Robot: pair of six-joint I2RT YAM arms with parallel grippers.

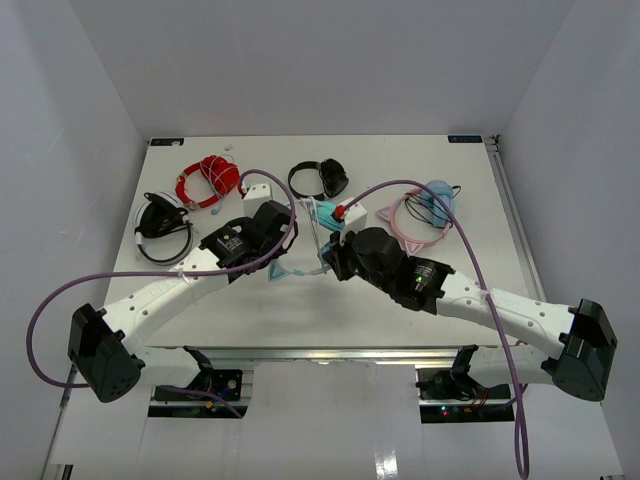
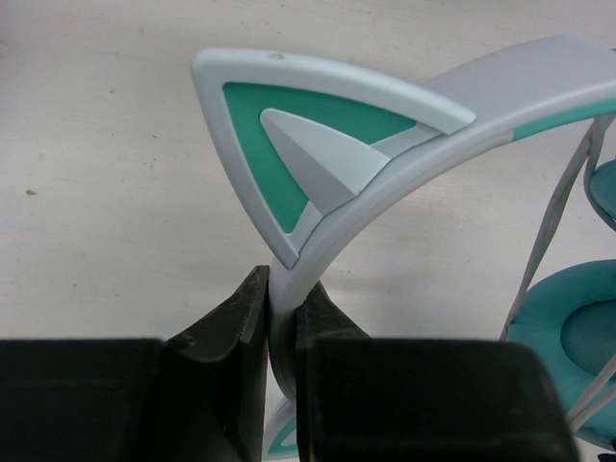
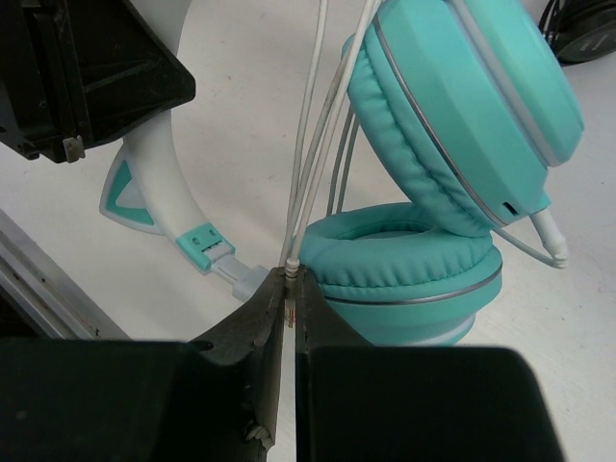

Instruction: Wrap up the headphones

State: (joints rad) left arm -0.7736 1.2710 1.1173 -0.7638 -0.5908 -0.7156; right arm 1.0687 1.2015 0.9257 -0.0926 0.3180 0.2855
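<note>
Item: headphones (image 1: 318, 222), teal, mid-bench (image 1: 300, 315), between both arms. Grips: left end effector (image 2: 283, 313) clamped on headband (image 2: 404, 192) under cat ear (image 2: 289, 135); right end effector (image 3: 292, 284) pinching white cable (image 3: 310, 135) beside ear cups (image 3: 404, 260). Step: cable winding, apparently under way. Next: likely loop cable round cups, band held steady.

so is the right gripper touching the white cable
Touching. The right wrist view shows the right gripper shut on the white cable, strands pinched between its fingertips beside the lower ear cup.
</note>
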